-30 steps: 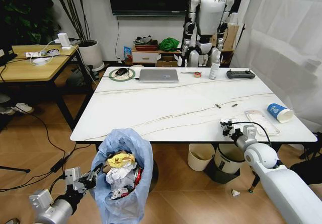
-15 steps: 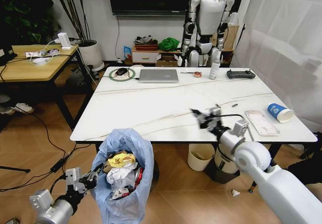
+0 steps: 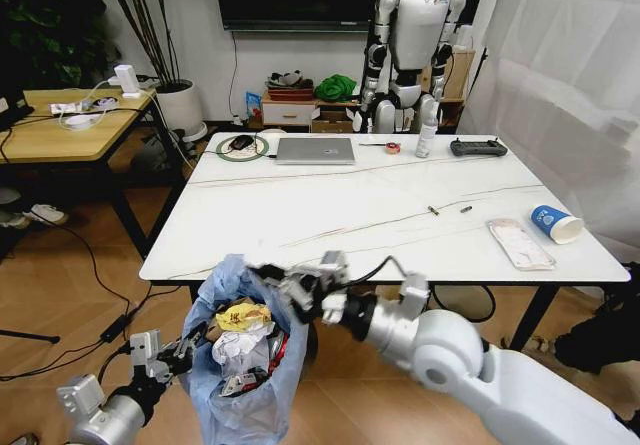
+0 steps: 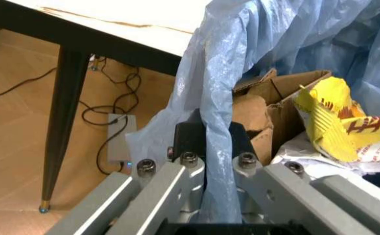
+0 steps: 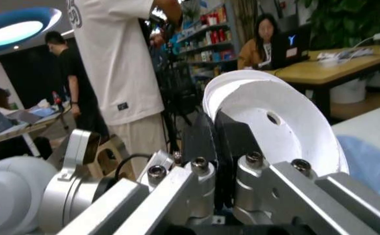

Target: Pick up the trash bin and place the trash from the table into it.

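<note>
The trash bin (image 3: pixel 250 365), lined with a crinkled light-blue bag, hangs just in front of the table's (image 3: pixel 300 215) near left corner. My left gripper (image 3: pixel 170 353) is shut on the liner's edge (image 4: pixel 216 122). Inside lie brown cardboard (image 4: pixel 278 95), a yellow wrapper (image 4: pixel 334 117) and crumpled white tissue (image 3: pixel 235 347). My right gripper (image 3: pixel 292 287) reaches across from the right and hovers over the bin's rim, shut on a white round lid (image 5: pixel 275 117). A blue paper cup (image 3: pixel 555 223) and a pale wrapper (image 3: pixel 518 242) lie on the table's right side.
At the table's far edge are a laptop (image 3: pixel 315 150), a green ring with a mouse (image 3: pixel 241 146), a tape roll (image 3: pixel 393 148), a bottle (image 3: pixel 425 140) and a controller (image 3: pixel 478 147). A humanoid robot (image 3: pixel 415 35) stands behind. A wooden desk (image 3: pixel 70 130) is at left, a grey bin (image 3: pixel 465 300) under the table.
My right arm has swung left from the table's right front edge to just over the bin's opening. The left gripper and the bin have not moved.
</note>
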